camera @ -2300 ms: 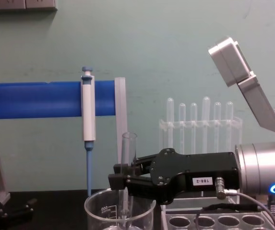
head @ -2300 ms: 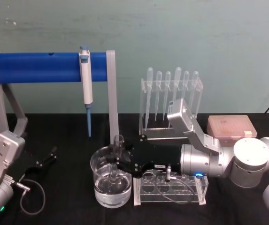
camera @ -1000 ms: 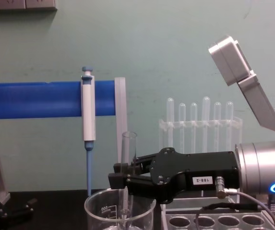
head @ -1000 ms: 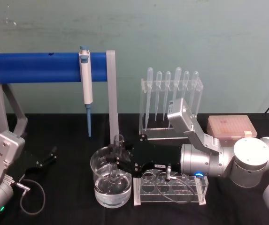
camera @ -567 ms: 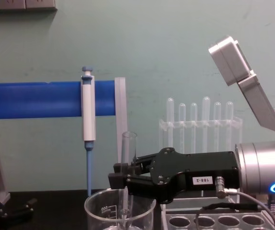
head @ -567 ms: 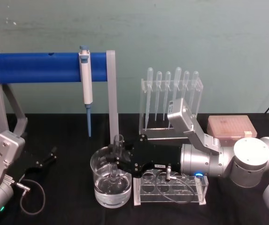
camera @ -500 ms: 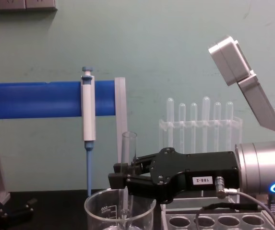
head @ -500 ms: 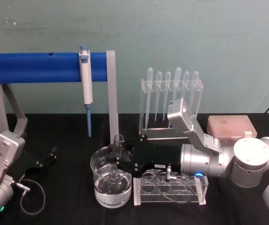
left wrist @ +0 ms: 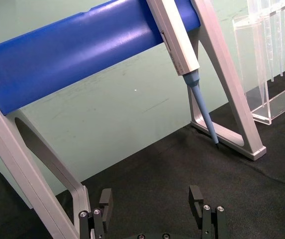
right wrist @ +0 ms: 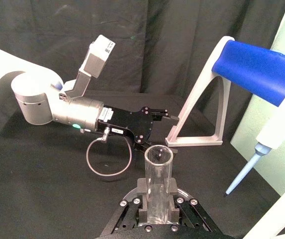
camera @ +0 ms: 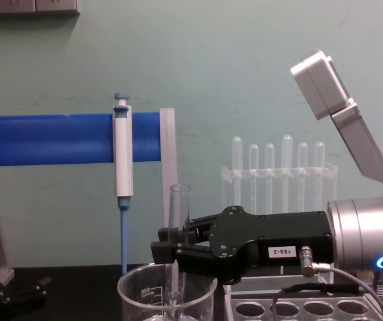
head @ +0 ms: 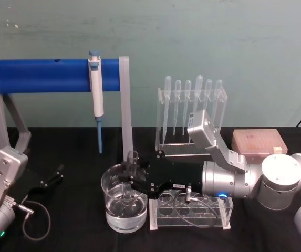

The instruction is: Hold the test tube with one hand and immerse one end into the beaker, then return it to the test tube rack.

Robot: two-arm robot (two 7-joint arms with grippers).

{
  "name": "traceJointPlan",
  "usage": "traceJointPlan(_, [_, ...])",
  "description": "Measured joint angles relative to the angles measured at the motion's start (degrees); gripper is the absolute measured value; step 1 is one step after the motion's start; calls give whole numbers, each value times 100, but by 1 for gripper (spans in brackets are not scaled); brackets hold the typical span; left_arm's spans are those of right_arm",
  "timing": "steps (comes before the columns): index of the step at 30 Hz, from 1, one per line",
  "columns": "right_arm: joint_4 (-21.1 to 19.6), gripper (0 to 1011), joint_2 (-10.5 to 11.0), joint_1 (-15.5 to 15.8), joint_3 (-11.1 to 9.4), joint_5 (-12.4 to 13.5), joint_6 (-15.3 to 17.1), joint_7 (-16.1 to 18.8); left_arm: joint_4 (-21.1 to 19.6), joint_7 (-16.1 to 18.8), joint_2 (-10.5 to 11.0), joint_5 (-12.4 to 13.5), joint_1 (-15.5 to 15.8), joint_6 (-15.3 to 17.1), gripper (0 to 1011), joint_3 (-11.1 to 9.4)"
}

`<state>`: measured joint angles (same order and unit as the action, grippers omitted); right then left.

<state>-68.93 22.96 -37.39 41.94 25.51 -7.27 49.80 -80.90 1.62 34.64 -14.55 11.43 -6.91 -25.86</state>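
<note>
Right end effector (head: 133,179): it is reaching in from the right, across the near side of the test tube rack (head: 192,224), and is closing both black fingers on the test tube (head: 132,159). The right wrist view is showing the finger pads (right wrist: 141,188) pressing on the glass on 2 sides.
Test tube: it is standing upright over the beaker (head: 120,219) with its long axis running vertically. Its flared open rim is pointing up and its rounded end is pointing down.
Test tube position: the grip is sitting around the middle of the tube. In the chest view the upper part (camera: 179,204) is rising clear above the fingers, while the lower part is dipping below the beaker rim (camera: 132,279), inside the glass.
Beaker: it is sitting on the black surface (head: 76,149), just left of the test tube rack, and is holding clear liquid at the bottom. I cannot tell whether the tube's tip is touching the liquid.
Left end effector (head: 51,179): it is resting low at the near left, well apart from the beaker. Its fingers are spreading wide and gripping nothing, as the left wrist view (left wrist: 150,205) is showing.
Behind: a blue-and-white pipettor (head: 96,94) is hanging tip down from a blue bar stand (head: 40,75) on the far left.
</note>
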Motion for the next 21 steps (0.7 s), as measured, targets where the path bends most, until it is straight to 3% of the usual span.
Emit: traceJointPlan(21, [0, 226, 0, 0, 0, 0, 0, 0, 0, 0, 0, 0, 0, 0, 1000, 0])
